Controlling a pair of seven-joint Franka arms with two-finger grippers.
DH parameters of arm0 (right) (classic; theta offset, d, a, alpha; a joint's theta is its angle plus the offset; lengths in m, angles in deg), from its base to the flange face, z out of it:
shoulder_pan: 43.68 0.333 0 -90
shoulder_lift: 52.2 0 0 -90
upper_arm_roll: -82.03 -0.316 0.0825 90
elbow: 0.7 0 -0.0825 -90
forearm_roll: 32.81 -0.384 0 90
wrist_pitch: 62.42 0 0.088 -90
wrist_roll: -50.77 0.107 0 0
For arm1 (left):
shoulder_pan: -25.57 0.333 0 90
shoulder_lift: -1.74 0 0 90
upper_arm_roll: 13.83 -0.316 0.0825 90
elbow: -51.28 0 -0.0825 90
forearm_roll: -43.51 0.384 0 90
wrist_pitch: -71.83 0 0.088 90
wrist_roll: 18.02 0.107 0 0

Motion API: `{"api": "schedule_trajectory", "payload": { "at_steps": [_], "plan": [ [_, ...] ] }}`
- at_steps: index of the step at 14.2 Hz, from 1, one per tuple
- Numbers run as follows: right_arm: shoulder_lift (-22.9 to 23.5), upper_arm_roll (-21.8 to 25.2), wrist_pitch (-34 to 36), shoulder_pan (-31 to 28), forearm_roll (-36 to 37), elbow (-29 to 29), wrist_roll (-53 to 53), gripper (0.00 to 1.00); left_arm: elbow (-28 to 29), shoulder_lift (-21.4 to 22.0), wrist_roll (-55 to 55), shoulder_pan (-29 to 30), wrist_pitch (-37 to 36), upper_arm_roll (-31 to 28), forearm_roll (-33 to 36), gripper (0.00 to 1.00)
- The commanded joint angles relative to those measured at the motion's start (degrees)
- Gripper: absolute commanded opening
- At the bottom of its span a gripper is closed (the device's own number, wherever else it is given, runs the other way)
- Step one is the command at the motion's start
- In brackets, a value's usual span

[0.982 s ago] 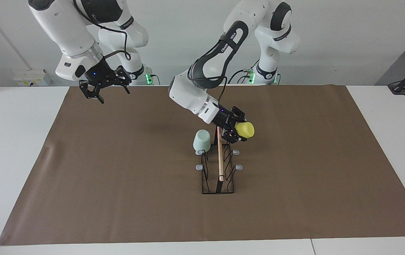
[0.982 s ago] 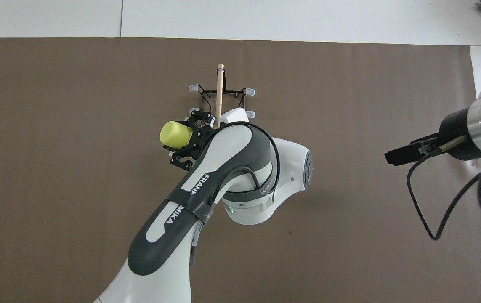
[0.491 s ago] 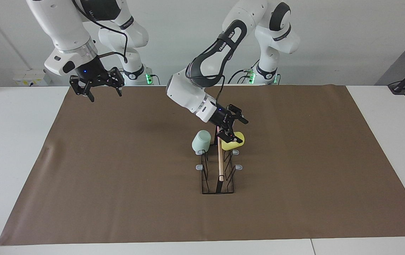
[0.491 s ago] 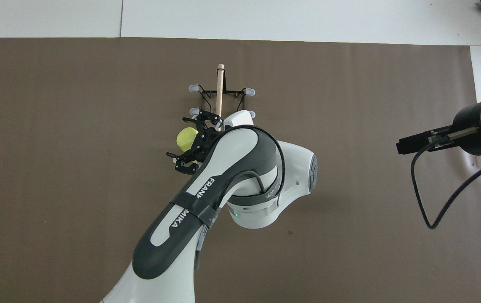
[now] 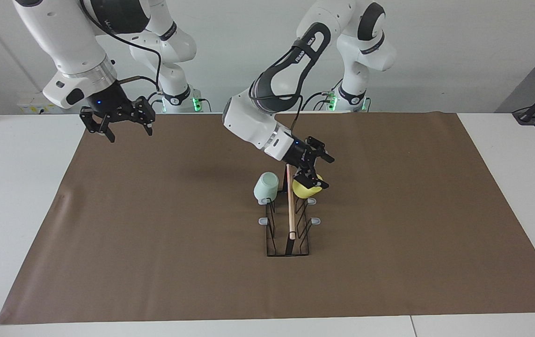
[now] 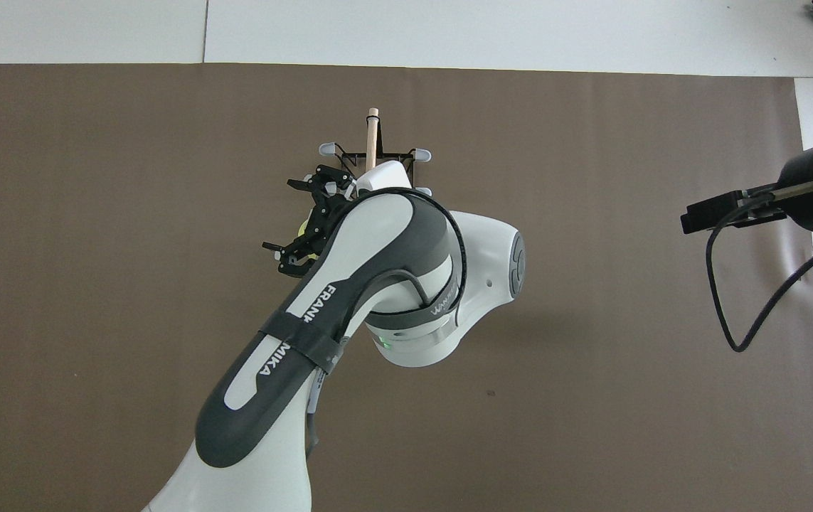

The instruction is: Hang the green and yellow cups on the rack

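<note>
Both cups sit on the rack; the left gripper's jaws are spread wide just above the yellow one.

At centre frame in the facing view, the rack (image 5: pixel 289 223) carries the green cup (image 5: pixel 266 186) and yellow cup (image 5: pixel 305 187), each mouth-down over a prong so it can hang, on either side of the wooden rod. The left gripper (image 5: pixel 314 169) hovers over the yellow cup, apparently not gripping it. At upper left, the right gripper (image 5: pixel 117 122) waits over the worktop (image 5: pixel 28 196) edge with jaws open, clear of the rack.
</note>
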Motion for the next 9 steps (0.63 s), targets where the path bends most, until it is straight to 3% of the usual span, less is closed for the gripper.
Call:
{"api": "schedule_trajectory", "payload": {
  "at_steps": [1,3,6,9],
  "plan": [
    [0.5,-0.1,3.1,0.5,0.9,-1.6,2.9,1.0,-1.7,2.9,3.1,5.1,2.6,-0.2,-3.5,1.0],
    [0.5,-0.1,3.4,0.2,0.5,-1.6,3.8,1.0,-0.3,7.9,5.9,8.9,8.5,-0.1,-8.7,1.0],
    [0.4,0.2,3.3,1.0,0.5,-1.6,3.9,1.0,0.4,10.3,13.2,14.4,10.3,0.2,-11.2,1.0],
    [0.4,0.7,2.8,2.2,0.5,-1.6,3.9,1.0,1.3,12.8,23.4,21.2,17.6,0.0,-18.4,1.0]
  ]
}}
